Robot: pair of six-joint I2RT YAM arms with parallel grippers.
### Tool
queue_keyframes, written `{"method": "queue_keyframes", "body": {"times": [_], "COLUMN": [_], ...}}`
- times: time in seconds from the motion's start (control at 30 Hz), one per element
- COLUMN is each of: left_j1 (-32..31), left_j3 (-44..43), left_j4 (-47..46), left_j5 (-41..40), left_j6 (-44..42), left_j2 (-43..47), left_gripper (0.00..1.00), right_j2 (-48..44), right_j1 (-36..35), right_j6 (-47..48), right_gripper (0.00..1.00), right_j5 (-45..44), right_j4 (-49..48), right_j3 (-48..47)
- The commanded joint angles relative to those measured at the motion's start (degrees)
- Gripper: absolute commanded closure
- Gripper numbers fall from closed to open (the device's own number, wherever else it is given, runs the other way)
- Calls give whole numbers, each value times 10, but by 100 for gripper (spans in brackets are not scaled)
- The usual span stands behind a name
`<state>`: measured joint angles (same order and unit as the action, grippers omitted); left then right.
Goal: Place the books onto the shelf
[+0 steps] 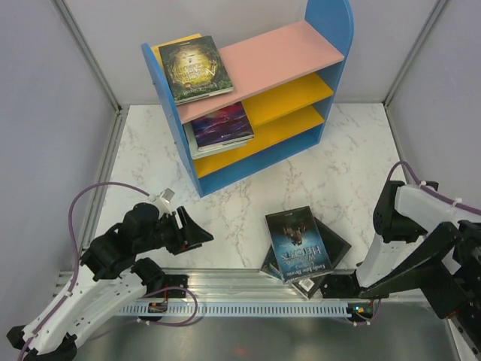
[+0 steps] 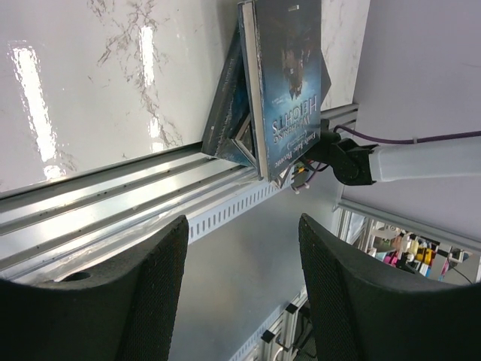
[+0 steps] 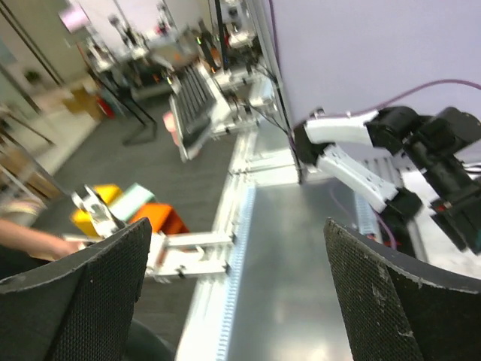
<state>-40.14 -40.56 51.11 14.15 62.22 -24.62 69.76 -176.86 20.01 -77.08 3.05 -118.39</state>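
**Three books left at the desk's edge as both grippers stand empty**

A dark blue book (image 1: 298, 242) is seen lying flat on two dark books (image 1: 337, 242) near the front of the desk (image 1: 150, 165), the pile's near corner resting over the metal rail (image 1: 225, 282) at the edge. The shelf (image 1: 340, 45) stands well apart at the back. It is already loaded with a dark green book (image 1: 195, 68) on a yellow book (image 1: 174, 41) on the pink top board (image 1: 285, 53), and with a purple book (image 1: 222, 124) on a small stack on the yellow board (image 1: 297, 94) below.

The left gripper (image 2: 242, 233) is held partly open with nothing between its fingers, aimed along the rail towards the pile. The right gripper (image 3: 237, 226) is spread wide and empty, turned away from the desk.

Trouble is judged most likely at the pick-up. The thin books lie flat, so a finger may fail to get under a cover. A sideways push could slide the upper book off the lower two, or send all three over the rail. The right arm's base stands just beside the pile and could be struck on the approach.
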Motion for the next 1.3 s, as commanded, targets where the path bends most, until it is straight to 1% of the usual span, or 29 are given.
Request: {"method": "queue_keyframes", "body": {"times": [0.0, 0.03, 0.07, 0.1, 0.13, 0.17, 0.2, 0.23, 0.27, 0.33, 0.37, 0.43, 0.47, 0.5, 0.53, 0.57, 0.6, 0.63, 0.67, 0.7, 0.73, 0.77, 0.8, 0.83, 0.87, 0.93, 1.13, 1.2, 1.27], "left_j1": [1, 1, 1, 1, 1, 1, 1, 1, 1, 1, 1, 1, 1, 1, 1, 1, 1, 1, 1, 1, 1, 1, 1, 1, 1, 1, 1, 1, 1], "left_j3": [14, 18, 19, 22, 23, 21, 19, 17, 16, 18, 19, 19, 15, 14, 11, 8, 7, 8, 7, 7, 6, 5, 3, 0, -5, -10, -8, -6, -13], "left_j4": [-31, -35, -38, -42, -50, -52, -55, -58, -62, -70, -79, -84, -86, -86, -85, -84, -84, -84, -83, -83, -82, -83, -83, -83, -83, -82, -73, -70, -59], "left_j5": [18, 23, 24, 25, 25, 26, 26, 28, 28, 29, 32, 36, 39, 39, 39, 40, 40, 39, 39, 40, 40, 39, 38, 38, 38, 38, 27, 21, 11], "left_j6": [-10, -10, -11, -11, -13, -13, -15, -21, -23, -27, -27, -27, -27, -30, -31, -31, -30, -28, -25, -23, -21, -18, -17, -17, -14, -11, 5, 18, 23], "left_j2": [-13, -16, -17, -20, -24, -26, -36, -42, -46, -60, -65, -75, -76, -77, -77, -75, -74, -73, -73, -72, -70, -69, -68, -68, -68, -66, -49, -38, -33], "left_gripper": [36, 36, 36, 36, 36, 36, 36, 36, 36, 36, 36, 36, 36, 36, 36, 36, 36, 36, 36, 36, 36, 36, 36, 36, 36, 36, 37, 37, 37], "right_j2": [-65, -86, -108, -101, -93, -71, -54, -32, -17, -29, -69, -130, -212, -262, -309, -375, -395, -394, -380, -334, -306, -278, -221, -198, -181, -158, -136, -105, -110], "right_j1": [-33, -74, -75, -75, -75, -75, -74, -74, -74, -74, -74, -74, -74, -74, -74, -74, -74, -70, -54, -43, -46, -48, -52, -53, -53, -63, -74, -74, -74], "right_j6": [75, 152, 242, 333, 404, 458, 549, 760, 747, 704, 645, 564, 461, 398, 334, 26, -208, -355, -209, -215, -150, -128, -95, -84, -72, -41, 3, -6, -60], "right_gripper": [2, 2, 2, 2, 2, 2, 2, 2, 2, 2, 2, 2, 2, 2, 2, 2, 2, 2, 2, 2, 2, 2, 2, 2, 2, 2, 2, 2, 2], "right_j5": [-274, -248, -237, -240, -243, -282, -307, -314, -312, -312, -312, -295, -281, -256, -243, -223, -8, 67, 76, 194, 233, 301, 356, 391, 423, 486, 511, 484, 413], "right_j4": [-16, -123, -391, -477, -526, -650, -789, -976, -1037, -1039, -1039, -1038, -1037, -1037, -1027, -706, -382, -44, -239, -140, -108, -59, -12, 57, 83, 117, 140, 169, 195], "right_j3": [43, 96, 155, 210, 228, 240, 241, 238, 266, 319, 356, 500, 620, 677, 723, 726, 667, 589, 589, 523, 473, 375, 315, 267, 188, 139, 108, 77, 96]}}
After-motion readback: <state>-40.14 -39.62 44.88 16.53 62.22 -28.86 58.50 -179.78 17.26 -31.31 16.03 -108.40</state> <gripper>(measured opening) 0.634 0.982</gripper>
